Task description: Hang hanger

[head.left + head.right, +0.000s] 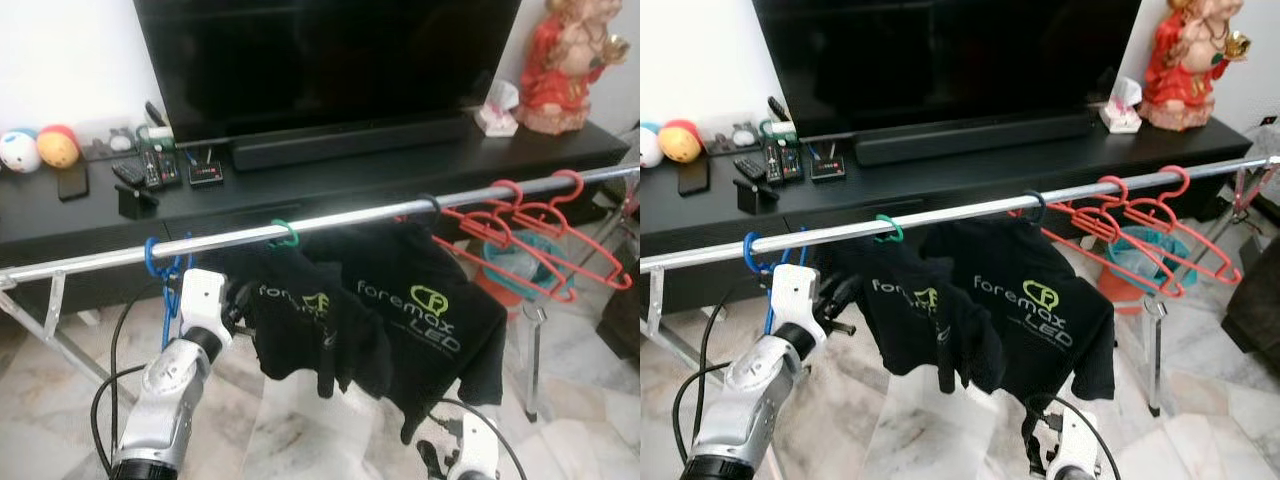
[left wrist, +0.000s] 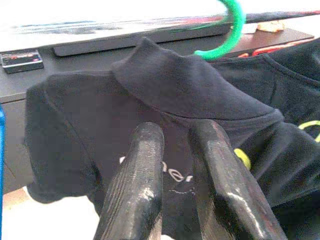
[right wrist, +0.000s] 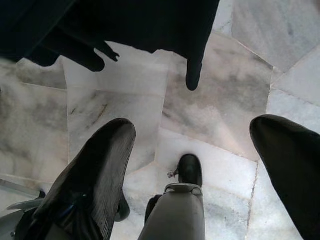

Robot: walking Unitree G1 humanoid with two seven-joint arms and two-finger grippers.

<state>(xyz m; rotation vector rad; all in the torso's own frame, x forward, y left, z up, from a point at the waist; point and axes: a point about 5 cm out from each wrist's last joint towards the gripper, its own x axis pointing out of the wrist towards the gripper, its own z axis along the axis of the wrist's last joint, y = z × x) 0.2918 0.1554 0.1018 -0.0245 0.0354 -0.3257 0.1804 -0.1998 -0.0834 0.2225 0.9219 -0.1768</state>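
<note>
Hanging black shirt [image 1: 300, 300] beside left gripper [image 2: 172, 150]

A silver rail [image 1: 330, 222] runs across the scene on metal legs that stand on a marble floor [image 1: 290, 420]. Hooked over it — a blue hanger [image 1: 160, 262] at the robot's left, a green hanger [image 1: 285, 236] carrying a black T-shirt [image 1: 300, 325], a second black T-shirt [image 1: 420, 310] on a dark hook, and a cluster of red hangers [image 1: 535, 230] toward the right end. Behind, a black tabletop [image 1: 330, 170] bears a television [image 1: 330, 60], a soundbar [image 1: 350, 142], remotes [image 1: 150, 168] and a red figurine [image 1: 570, 60].
</note>
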